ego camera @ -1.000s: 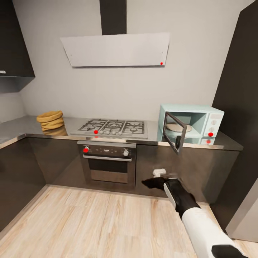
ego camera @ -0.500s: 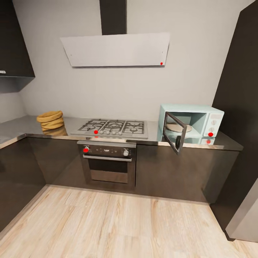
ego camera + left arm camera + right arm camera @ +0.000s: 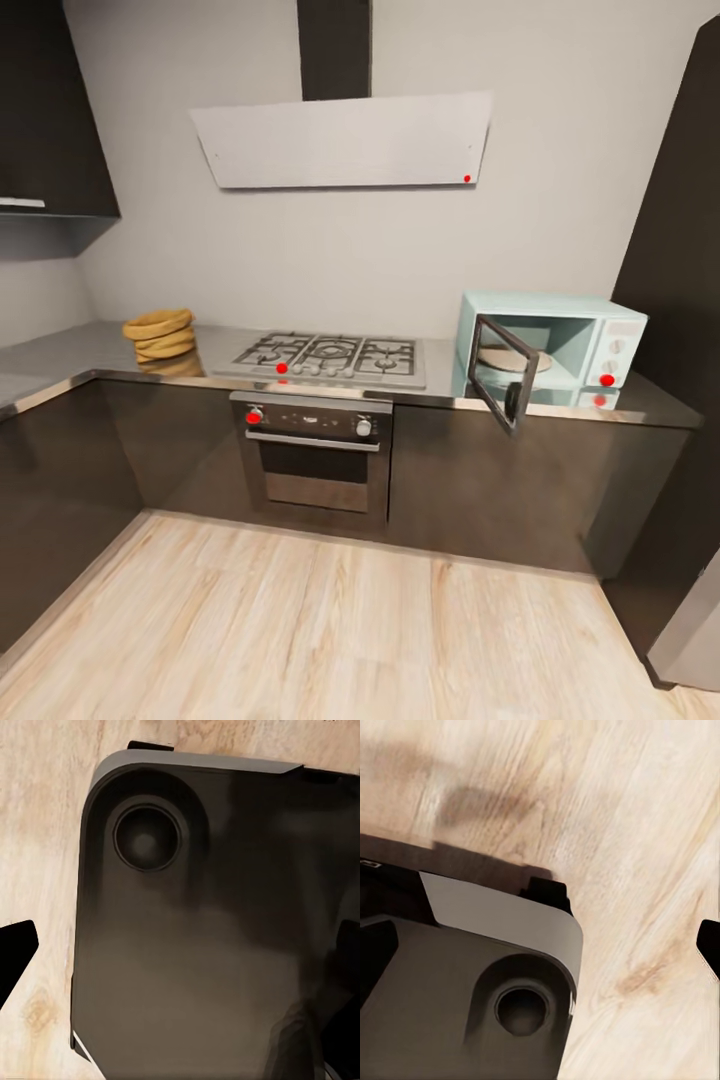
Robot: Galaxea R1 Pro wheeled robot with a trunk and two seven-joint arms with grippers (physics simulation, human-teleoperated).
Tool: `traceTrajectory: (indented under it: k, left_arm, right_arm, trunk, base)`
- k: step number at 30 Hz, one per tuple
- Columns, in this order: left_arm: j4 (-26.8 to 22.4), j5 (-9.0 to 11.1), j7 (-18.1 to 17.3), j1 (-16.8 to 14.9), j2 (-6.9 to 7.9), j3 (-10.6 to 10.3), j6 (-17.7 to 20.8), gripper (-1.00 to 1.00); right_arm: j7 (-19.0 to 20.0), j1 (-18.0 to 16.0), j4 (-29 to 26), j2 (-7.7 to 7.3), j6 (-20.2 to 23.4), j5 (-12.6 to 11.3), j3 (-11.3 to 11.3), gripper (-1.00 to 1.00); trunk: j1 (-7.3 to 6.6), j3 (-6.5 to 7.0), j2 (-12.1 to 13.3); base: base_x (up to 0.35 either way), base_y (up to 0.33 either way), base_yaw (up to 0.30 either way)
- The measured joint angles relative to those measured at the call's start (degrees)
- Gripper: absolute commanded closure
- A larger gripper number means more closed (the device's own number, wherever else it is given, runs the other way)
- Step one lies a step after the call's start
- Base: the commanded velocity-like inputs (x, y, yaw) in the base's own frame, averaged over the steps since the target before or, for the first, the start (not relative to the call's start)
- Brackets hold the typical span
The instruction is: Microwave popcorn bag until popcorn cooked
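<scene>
The popcorn bag (image 3: 160, 335), a tan-orange sack with a rolled rim, sits on the grey countertop (image 3: 70, 358) at the far left, left of the hob. Its popcorn cannot be made out from here. The mint-blue microwave (image 3: 590, 335) stands at the counter's right end with its dark glass door (image 3: 505, 372) swung open and a round plate inside. In the left wrist view my left gripper (image 3: 180, 960) hangs open over the robot's dark base. My right gripper (image 3: 540, 949) is also open, above the base and the wooden floor, and holds nothing.
A gas hob (image 3: 330, 357) with a black oven (image 3: 315, 450) under it lies between the bag and the microwave. A grey hood (image 3: 345, 140) hangs above. A tall dark cabinet (image 3: 680, 300) stands at the right. Light wooden floor (image 3: 320, 620) stretches in front of the counters.
The right arm, stretched toward the cabinet front a second ago, has dropped out of the head view. The camera has since shifted, so the whole kitchen sits slightly further right.
</scene>
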Motion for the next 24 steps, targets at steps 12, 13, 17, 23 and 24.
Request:
traceTrajectory:
  k: [12,13,17,23,24]
  left_arm:
    - [0.0,0.04,0.08,0.0,0.0,0.16,0.0,-1.0]
    - [0.0,0.03,0.08,0.0,0.0,0.16,0.0,-1.0]
    - [0.0,0.03,0.08,0.0,0.01,0.16,0.0,-1.0]
    - [0.0,0.04,0.08,0.0,0.0,0.16,0.0,-1.0]
    - [0.0,0.03,0.08,0.0,0.0,0.16,0.0,-1.0]
  right_arm:
    - [-0.3,-0.02,-0.01,0.07,-0.1,-0.03,0.0,-1.0]
    - [-0.32,-0.02,-0.01,0.09,-0.12,-0.03,0.0,-1.0]
    - [-0.35,-0.04,-0.03,0.17,-0.15,-0.03,0.0,-1.0]
    - [-0.35,0.0,-0.06,0.08,-0.16,-0.03,0.0,-1.0]
    - [-0.35,-0.01,-0.07,0.08,-0.16,-0.03,0.0,-1.0]
  trunk:
    - [0.0,0.41,0.0]
    - [0.0,0.45,0.0]
    - [0.0,0.6,0.0]
    - [0.0,0.85,0.0]
    - [0.0,0.89,0.0]
  base:
    - [0.0,0.0,0.259]
    - [0.0,0.0,0.26]
    - [0.0,0.0,0.26]
    - [0.0,0.0,0.26]
    - [0.0,0.0,0.26]
